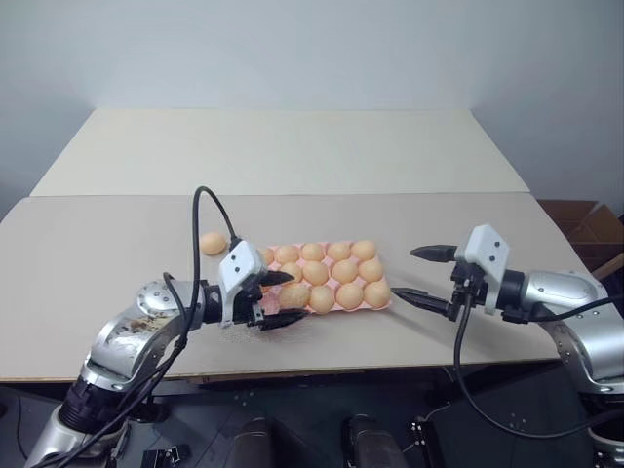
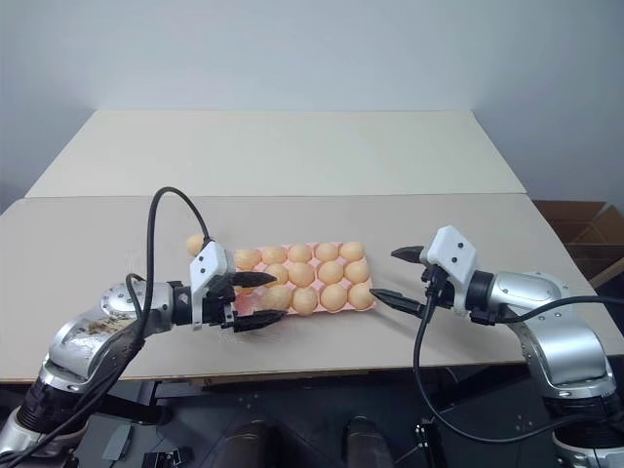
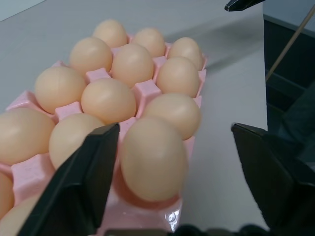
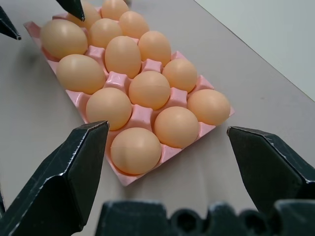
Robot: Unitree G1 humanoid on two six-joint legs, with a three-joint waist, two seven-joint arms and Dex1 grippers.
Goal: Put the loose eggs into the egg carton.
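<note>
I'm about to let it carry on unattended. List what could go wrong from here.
1. The left claw stands open right at the egg carton; pulling away, a finger might clip the egg next to the empty near corner cup.
2. One loose egg lies on the table behind the left arm; reaching for it could send it rolling.

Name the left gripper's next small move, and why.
Probably lift the open left gripper clear of the carton and swing it toward the loose egg on the table behind. An egg sits in the cup next to the empty near corner one between its spread fingers, seemingly released.
</note>
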